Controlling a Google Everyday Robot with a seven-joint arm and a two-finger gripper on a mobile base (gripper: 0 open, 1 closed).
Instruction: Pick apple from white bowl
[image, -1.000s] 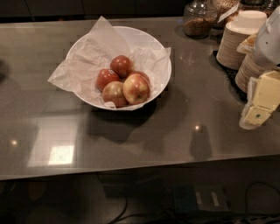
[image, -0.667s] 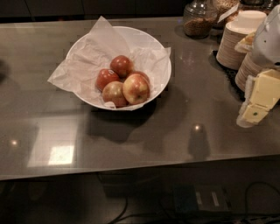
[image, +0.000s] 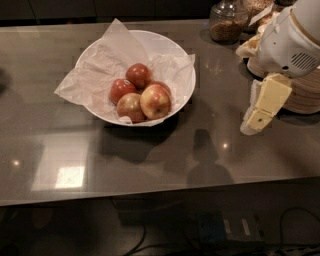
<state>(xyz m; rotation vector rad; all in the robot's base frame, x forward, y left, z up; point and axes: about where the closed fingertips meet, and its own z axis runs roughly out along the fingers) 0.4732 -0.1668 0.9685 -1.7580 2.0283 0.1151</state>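
The apple (image: 155, 101), red-orange streaked with pale yellow, sits at the front of the white bowl (image: 170, 50) (darker apples (image: 138, 75) beside it). The tool (image: 257, 120) hangs well right of the bowl over open tabletop (image: 150, 160); I cannot tell its state.

Kitchen or pantry counter, laid out with food and serving ware.

A long, glossy dark grey worktop (image: 150, 165) fills the frame and carries bright reflections. At the upper middle a white bowl (image: 156, 42) lined with crumpled paper holds apples (image: 138, 75), with the largest apple (image: 155, 101) at the front. At the top right a glass jar (image: 227, 22) of brown dry goods stands near a stack of cream paper bowls (image: 302, 95) at the right edge. Cables (image: 135, 235) trail in the shadow under the worktop. The robot's gripper (image: 252, 125) hangs above the worktop at the right, just in front of that stack.
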